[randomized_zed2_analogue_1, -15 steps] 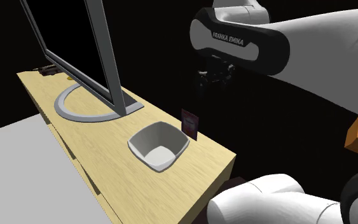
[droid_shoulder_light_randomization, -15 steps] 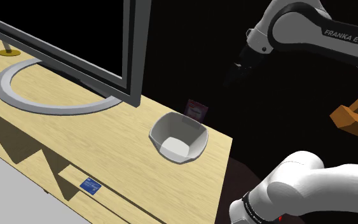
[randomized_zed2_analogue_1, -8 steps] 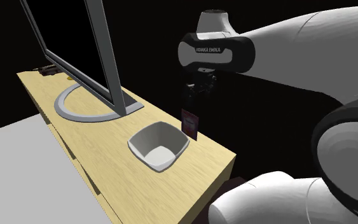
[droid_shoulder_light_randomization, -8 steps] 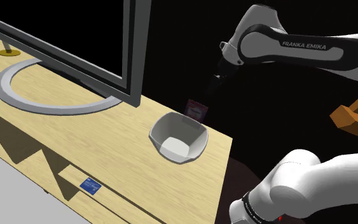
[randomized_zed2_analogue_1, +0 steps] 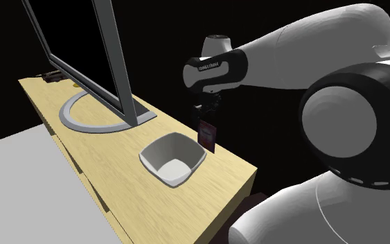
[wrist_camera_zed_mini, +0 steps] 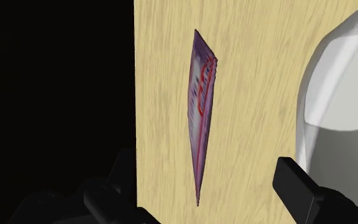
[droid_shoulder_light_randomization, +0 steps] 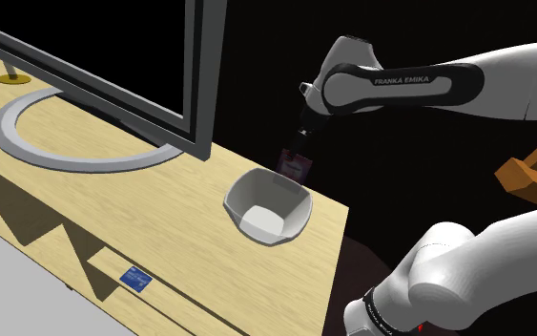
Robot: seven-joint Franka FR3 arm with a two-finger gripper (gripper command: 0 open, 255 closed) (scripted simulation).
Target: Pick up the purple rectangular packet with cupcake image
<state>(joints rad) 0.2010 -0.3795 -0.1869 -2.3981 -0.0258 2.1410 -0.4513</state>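
One pale wood top (droid_shoulder_light_randomization: 161, 224) runs away from the stand, with grey floor (randomized_zed2_analogue_1: 13, 187) below it and a black area behind. Nearest on it sits a white bowl (droid_shoulder_light_randomization: 268, 205). Just past the bowl, at the top's back edge, the purple packet (droid_shoulder_light_randomization: 295, 167) stands upright on its edge, close to the bowl but apart from it. Farther off rises a big dark screen (droid_shoulder_light_randomization: 113, 57) on a grey ring base (droid_shoulder_light_randomization: 28, 143).

A second ago the gripper (droid_shoulder_light_randomization: 299, 143) hung high and well off toward the shoulder view's right; since then the arm has swung over and down, and it now hangs just above the packet's upper edge. Bowl and packet have not moved.

From the wrist, the packet (wrist_camera_zed_mini: 201, 121) shows edge-on, thin, with red print on it — perhaps the cupcake, hard to make out. The gripper (wrist_camera_zed_mini: 207, 178) is spread wide, one finger on each side of the packet and neither touching it, with the bowl (wrist_camera_zed_mini: 343, 95) beyond one finger. Seen from the shoulder, a small blue card lies on the open shelf below the top, while the second exterior view turns the packet's (randomized_zed2_analogue_1: 207, 134) face toward us, under the gripper (randomized_zed2_analogue_1: 204, 111).
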